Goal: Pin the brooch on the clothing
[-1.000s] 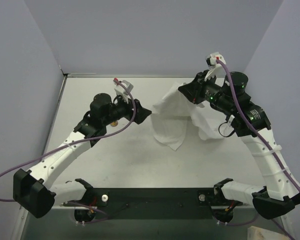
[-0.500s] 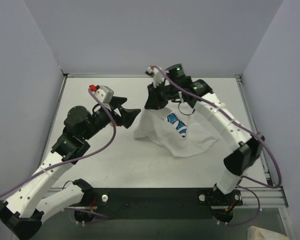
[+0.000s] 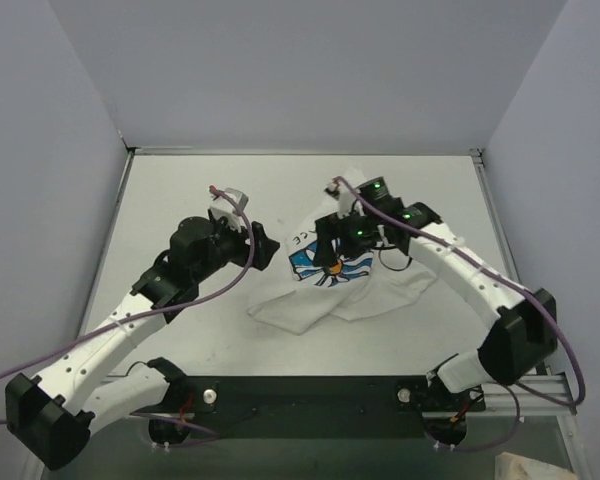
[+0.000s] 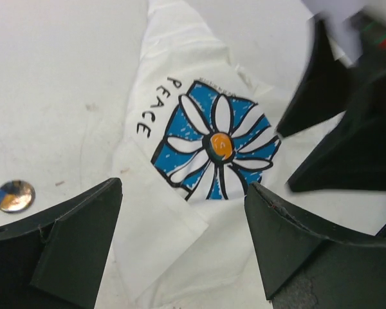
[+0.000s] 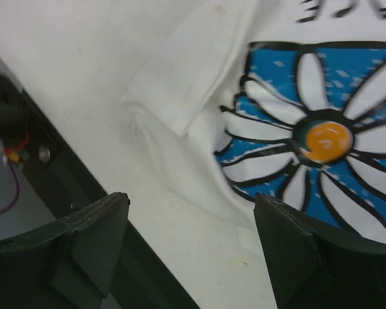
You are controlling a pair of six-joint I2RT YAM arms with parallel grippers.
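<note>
The T-shirt [image 3: 320, 305] is seen crumpled mid-frame, the brooch [image 4: 14, 196] apart on the table [image 4: 51, 64] at lower left; both arms' jaws are spread open, empty

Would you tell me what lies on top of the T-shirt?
Nothing rests on the T-shirt; its flower print faces up. The brooch lies on the table beside it. Folds hide anything beneath.

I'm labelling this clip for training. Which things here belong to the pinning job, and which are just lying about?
Job: brooch, white T-shirt, left fingers, right fingers, both pairs open and empty.
Lying about: only a pale scrap beyond the near right corner of the table.
</note>
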